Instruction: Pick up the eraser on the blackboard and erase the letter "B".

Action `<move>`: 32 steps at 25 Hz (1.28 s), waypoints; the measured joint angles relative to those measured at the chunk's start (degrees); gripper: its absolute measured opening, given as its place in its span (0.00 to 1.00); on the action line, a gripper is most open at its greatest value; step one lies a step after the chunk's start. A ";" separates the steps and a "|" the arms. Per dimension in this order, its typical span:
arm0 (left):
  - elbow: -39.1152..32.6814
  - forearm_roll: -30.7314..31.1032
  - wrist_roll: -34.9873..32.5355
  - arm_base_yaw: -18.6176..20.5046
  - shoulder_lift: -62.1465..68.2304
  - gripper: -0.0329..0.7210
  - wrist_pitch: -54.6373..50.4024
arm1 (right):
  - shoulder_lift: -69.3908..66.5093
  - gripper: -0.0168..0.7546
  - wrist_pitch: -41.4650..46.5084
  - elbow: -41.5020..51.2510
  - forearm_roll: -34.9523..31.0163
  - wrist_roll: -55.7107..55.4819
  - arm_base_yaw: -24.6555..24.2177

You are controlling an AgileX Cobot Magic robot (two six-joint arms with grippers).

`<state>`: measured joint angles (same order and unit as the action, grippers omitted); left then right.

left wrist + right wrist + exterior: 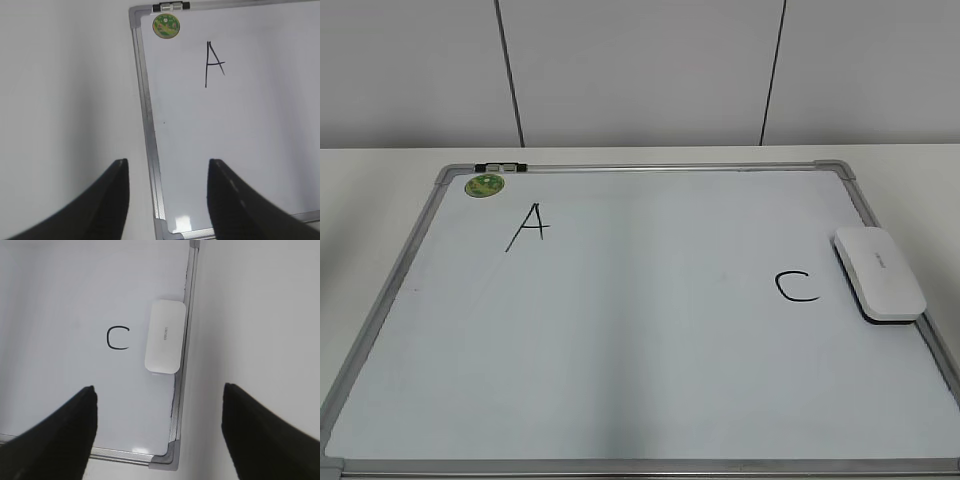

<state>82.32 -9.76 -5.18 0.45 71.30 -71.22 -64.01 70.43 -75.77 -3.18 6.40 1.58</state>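
Observation:
The blackboard (620,330) is a white dry-erase board with a silver frame, lying flat on the table. The white eraser (879,273) lies on it by the right frame, right of a black "C" (797,287); it also shows in the right wrist view (165,337). A black "A" (528,227) is at the upper left. No letter "B" shows anywhere on the board. My left gripper (167,175) is open and empty above the board's near left corner. My right gripper (159,402) is open and empty above the near right corner, short of the eraser. Neither gripper shows in the exterior view.
A round green magnet (484,184) sits at the board's far left corner, next to a small black clip (500,167) on the frame. White table (380,190) surrounds the board. A panelled wall stands behind.

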 joint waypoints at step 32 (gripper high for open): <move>-39.99 -0.89 1.74 0.00 -46.88 0.53 -1.30 | 45.66 0.79 2.07 28.87 -0.95 -0.23 0.00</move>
<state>42.33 -10.65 -3.45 0.45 24.43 -72.53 -18.35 72.50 -46.90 -4.13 6.16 1.58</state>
